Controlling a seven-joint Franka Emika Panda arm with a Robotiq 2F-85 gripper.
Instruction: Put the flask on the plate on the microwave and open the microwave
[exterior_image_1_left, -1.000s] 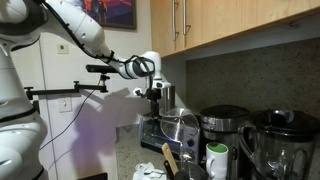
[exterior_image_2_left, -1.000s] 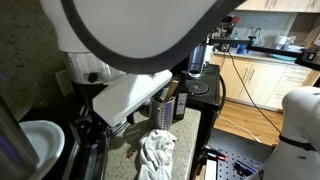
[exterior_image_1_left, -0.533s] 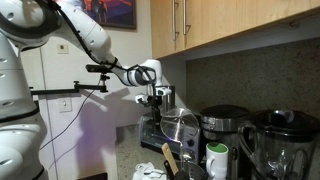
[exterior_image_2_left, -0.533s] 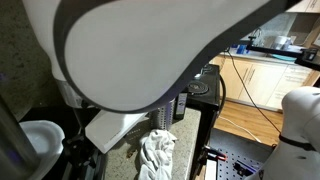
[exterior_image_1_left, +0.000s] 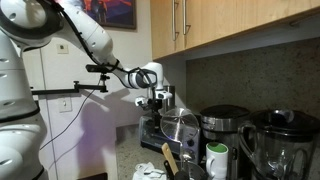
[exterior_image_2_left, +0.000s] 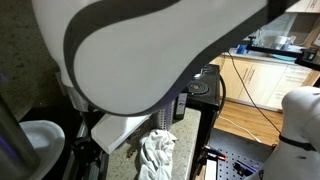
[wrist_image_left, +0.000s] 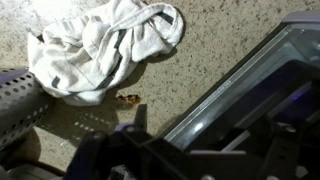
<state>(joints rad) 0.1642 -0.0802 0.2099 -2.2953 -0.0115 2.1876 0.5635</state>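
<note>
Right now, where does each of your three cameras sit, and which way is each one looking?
Exterior view: stands aside, looking along the row of microwave, cooker and blender; the white arm and pincer show.
Exterior view: sits above the counter, very near the robot, facing wooden cabinets across the room; a white arm shell blocks most of it.
Wrist view: looks down at the speckled counter and a white cloth; dark pincer parts fill the bottom.
Shared: that cloth also shows in an exterior view.
</note>
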